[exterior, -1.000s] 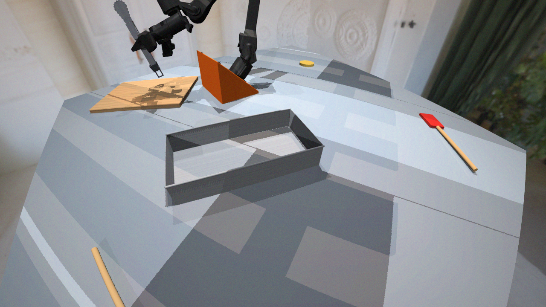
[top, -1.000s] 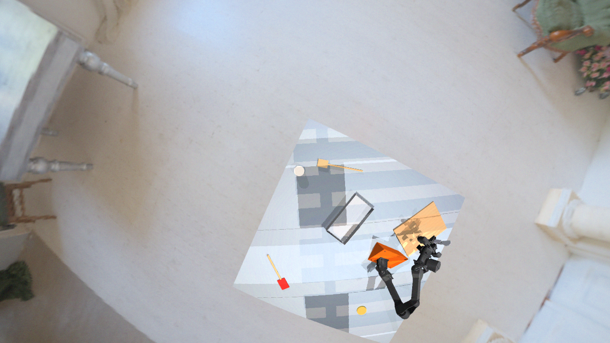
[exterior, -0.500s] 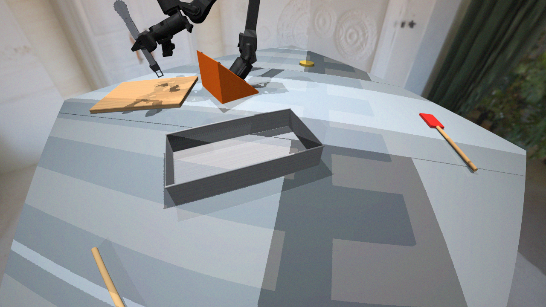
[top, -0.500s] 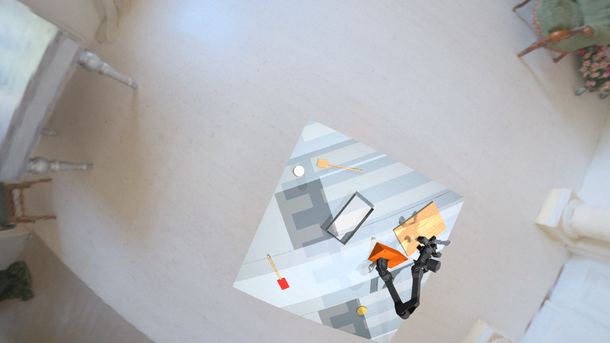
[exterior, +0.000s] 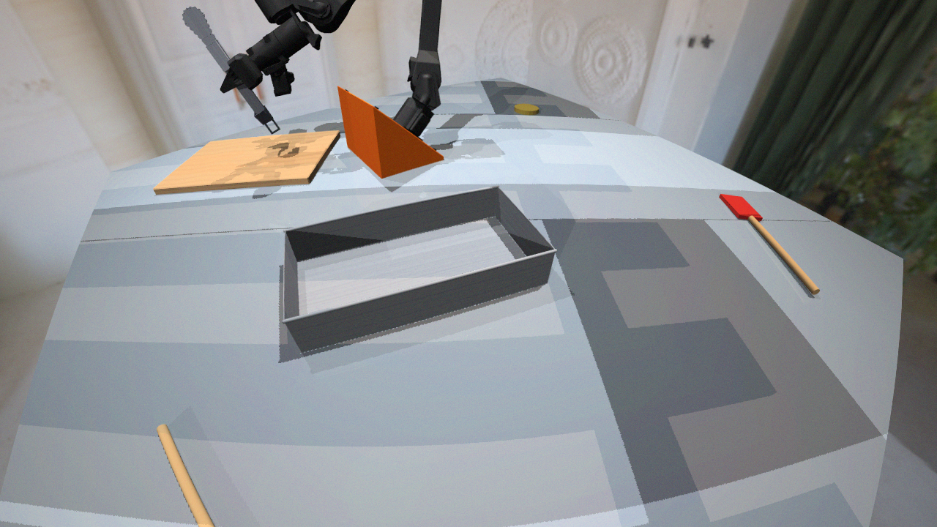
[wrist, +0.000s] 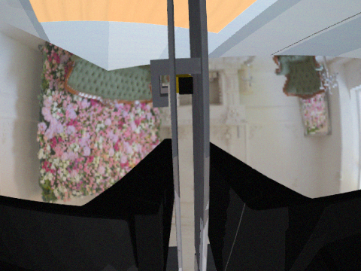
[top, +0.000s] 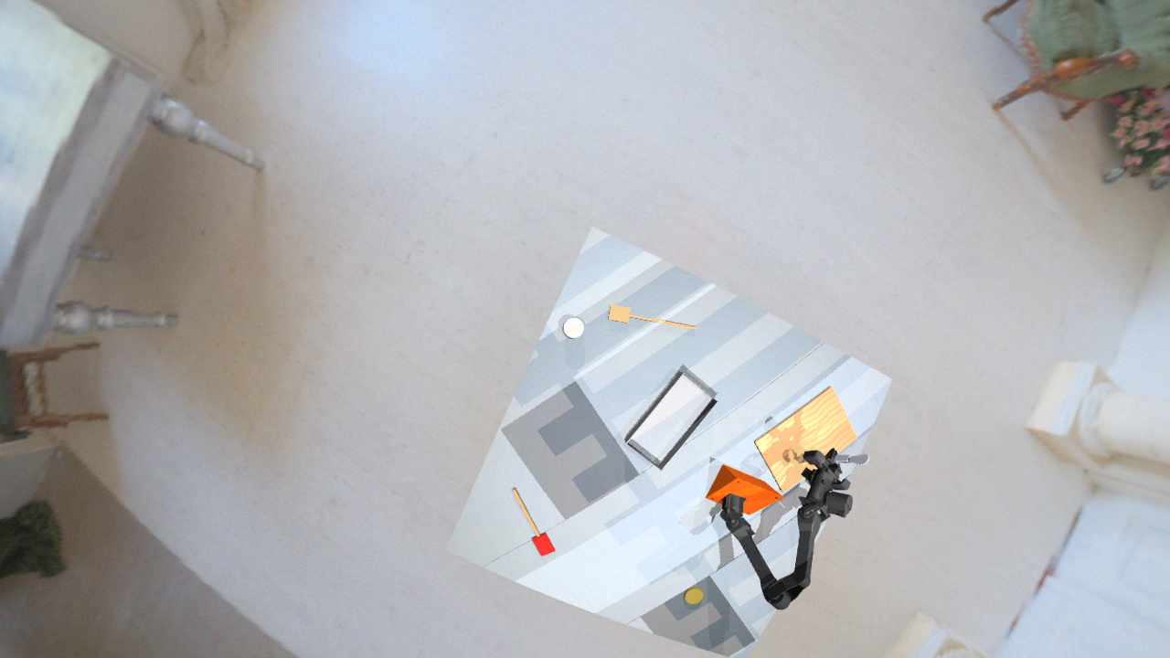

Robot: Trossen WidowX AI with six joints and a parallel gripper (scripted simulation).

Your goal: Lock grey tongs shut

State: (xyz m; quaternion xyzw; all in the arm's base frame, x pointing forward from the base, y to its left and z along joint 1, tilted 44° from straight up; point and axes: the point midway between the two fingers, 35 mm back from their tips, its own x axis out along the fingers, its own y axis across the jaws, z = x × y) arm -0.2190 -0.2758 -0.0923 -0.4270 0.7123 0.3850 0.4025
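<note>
My gripper [top: 820, 458] [exterior: 230, 80] [wrist: 183, 149] is shut on the grey tongs [top: 844, 462] [exterior: 209, 44] [wrist: 199, 109]. It holds them in the air above the wooden board [top: 826, 417] [exterior: 196, 163] [wrist: 113, 11]. In the exterior view the tongs are steeply tilted, with the scalloped tips up at the left and the hinge end with its square loop down at the right. In the wrist view their two arms run nearly parallel with a narrow gap. Whether the lock is engaged cannot be seen. The roasting tin [top: 689, 434] [exterior: 419, 304] holds no tongs.
An orange wedge [top: 740, 491] [exterior: 363, 137] stands between the arm's base and the board. A red spatula [top: 543, 544] [exterior: 740, 206], a yellow disc [top: 694, 595] [exterior: 525, 109], a white round thing [top: 573, 327] and a wooden spatula [top: 619, 313] [exterior: 183, 471] lie farther off.
</note>
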